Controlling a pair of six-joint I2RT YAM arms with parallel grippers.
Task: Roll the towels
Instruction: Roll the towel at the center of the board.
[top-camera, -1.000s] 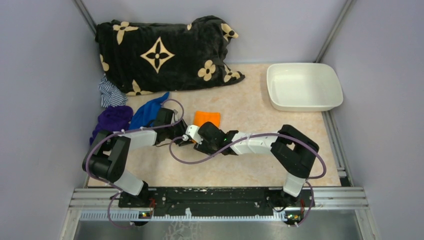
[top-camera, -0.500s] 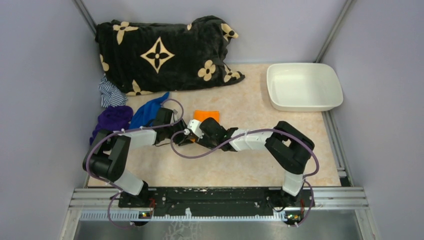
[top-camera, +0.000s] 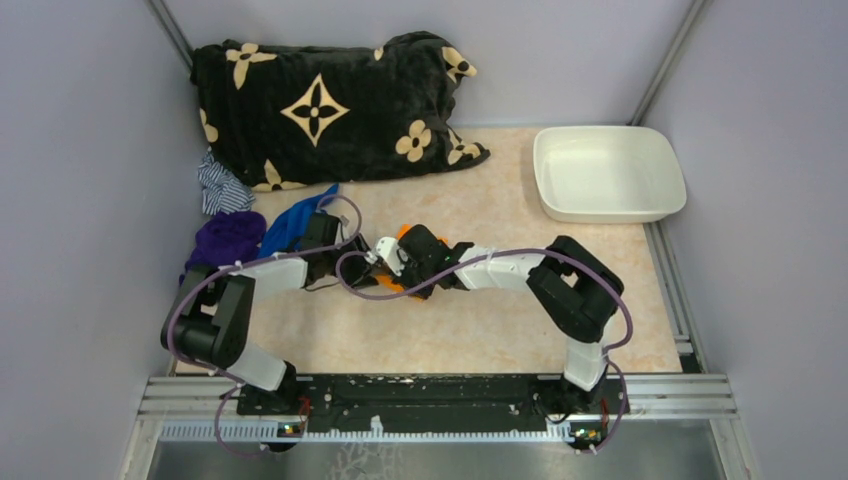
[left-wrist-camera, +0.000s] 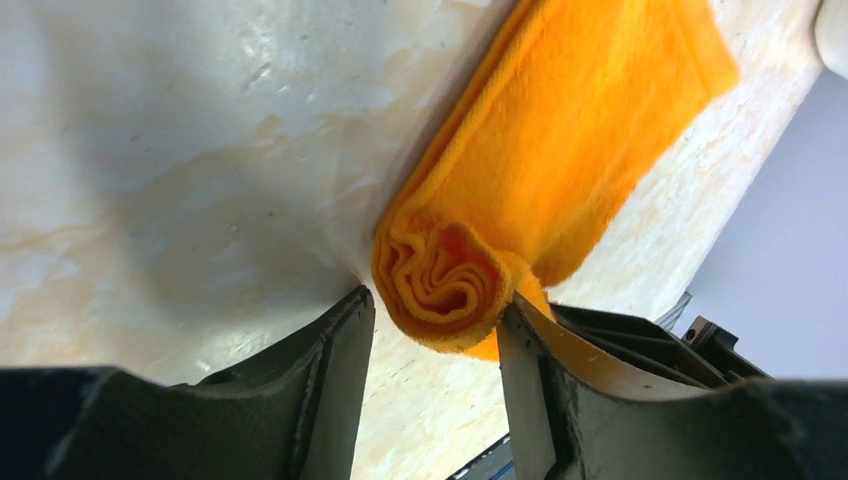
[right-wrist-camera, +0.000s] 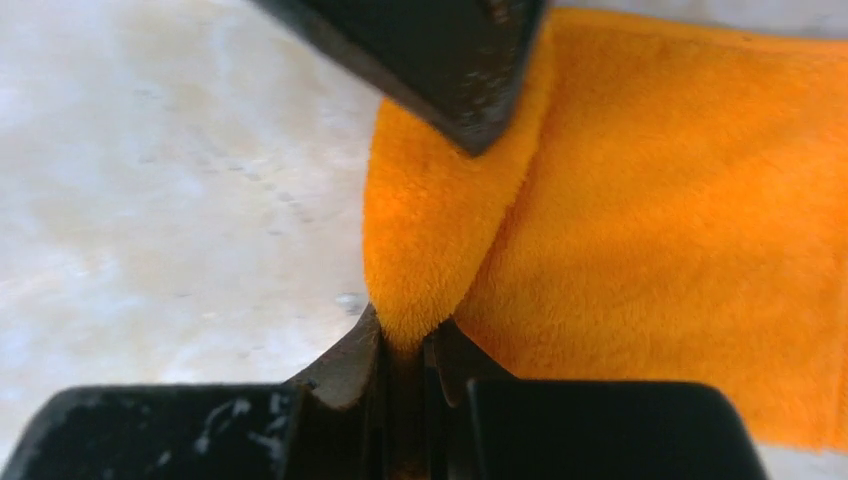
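Note:
The orange towel (left-wrist-camera: 560, 150) lies on the tabletop, and its near end is wound into a roll (left-wrist-camera: 440, 280). My left gripper (left-wrist-camera: 436, 298) is open, its two fingertips standing on either side of the roll's end. The right finger (left-wrist-camera: 530, 360) touches the roll. My right gripper (right-wrist-camera: 405, 335) is shut on a pinched fold of the orange towel (right-wrist-camera: 660, 220). In the top view both grippers meet over the orange towel (top-camera: 402, 232) at mid-table and hide most of it. The blue towel (top-camera: 290, 225) lies crumpled to the left, beside the left arm.
A big black blanket with tan flowers (top-camera: 320, 100) fills the back left. A white tub (top-camera: 608, 172) stands at the back right. A striped cloth (top-camera: 220, 188) and a purple cloth (top-camera: 225, 240) lie along the left wall.
The right gripper has moved left onto the orange towel and shut on a fold of it. The left gripper's jaws have widened a little.

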